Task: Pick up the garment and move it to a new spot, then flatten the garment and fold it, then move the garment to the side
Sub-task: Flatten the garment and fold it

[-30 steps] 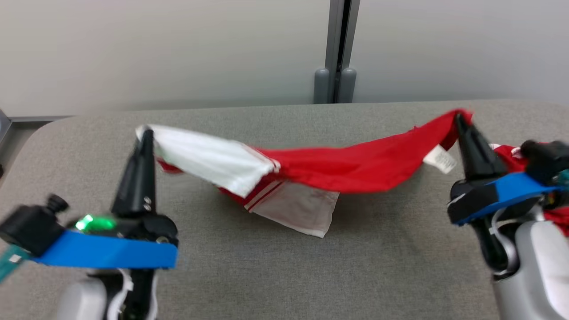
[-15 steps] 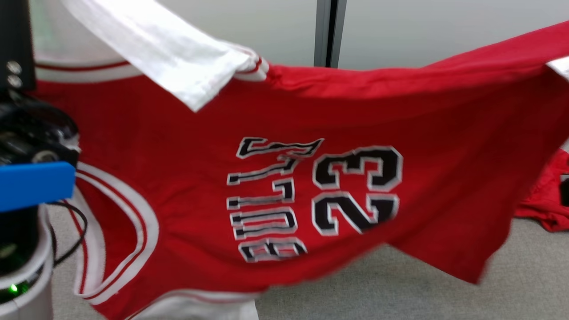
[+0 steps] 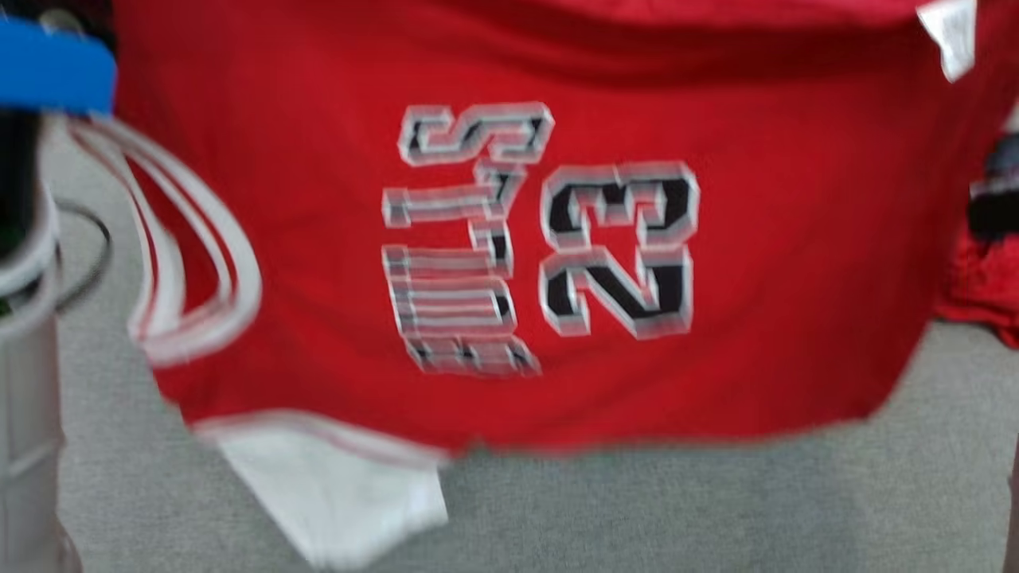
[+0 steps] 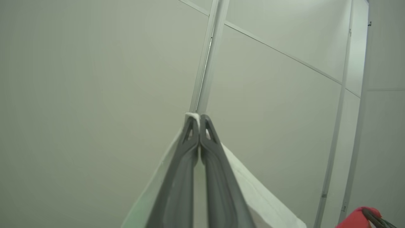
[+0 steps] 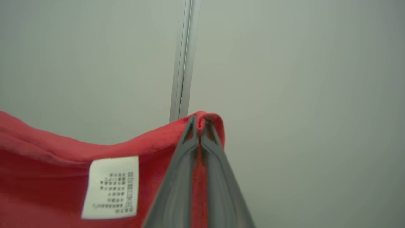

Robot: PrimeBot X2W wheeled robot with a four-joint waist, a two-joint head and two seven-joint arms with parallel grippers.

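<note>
Change: the garment point(image 3: 764, 263) had risen from a low sag over the table point(image 3: 716, 509) to hang spread out, print facing the head camera
Left gripper point(image 4: 199, 118): clamped on its white edge
Right gripper point(image 5: 199, 122): clamped on a red corner
Meaning: pickup done, carry likely next

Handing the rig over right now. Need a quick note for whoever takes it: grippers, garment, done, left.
Left gripper: shut on the jersey at its white edge.
Right gripper: shut on its red edge, beside the care label.
Jersey: hangs spread between both grippers above the grey table, print facing the head camera.
Done: pickup.
Left: lay it at the new spot, flatten, fold, move aside.
</note>
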